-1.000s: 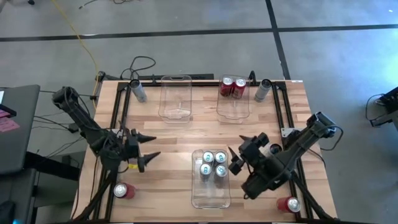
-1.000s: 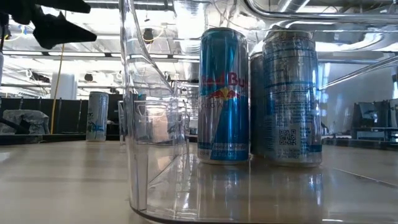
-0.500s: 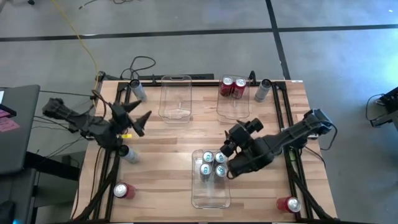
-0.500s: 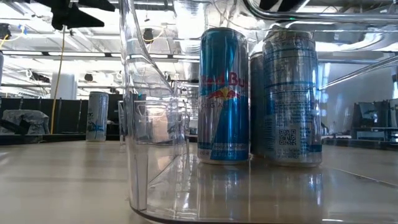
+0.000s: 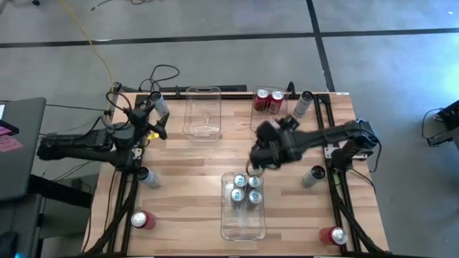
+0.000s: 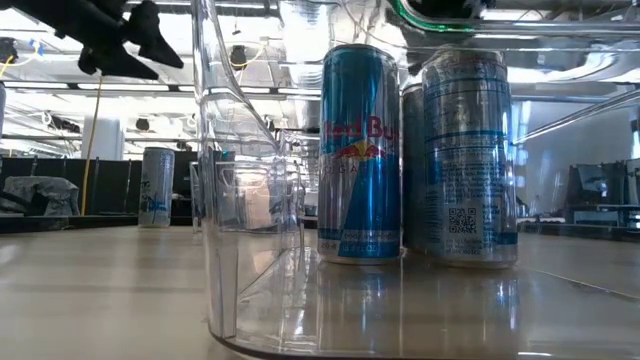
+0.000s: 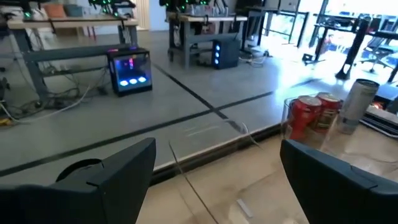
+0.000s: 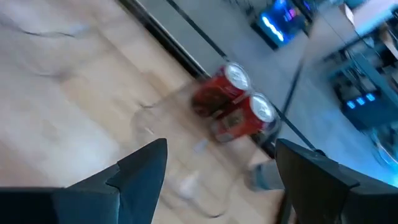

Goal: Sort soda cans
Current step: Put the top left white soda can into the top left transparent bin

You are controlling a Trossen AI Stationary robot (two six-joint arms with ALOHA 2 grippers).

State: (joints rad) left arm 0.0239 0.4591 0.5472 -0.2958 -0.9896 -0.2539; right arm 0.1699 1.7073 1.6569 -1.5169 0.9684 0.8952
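While both arms hang over the table, I see the left gripper and right gripper spread wide, empty.

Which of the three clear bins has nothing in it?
The far-left bin is empty. The far-right bin holds two red cans; the near bin holds blue-silver cans.
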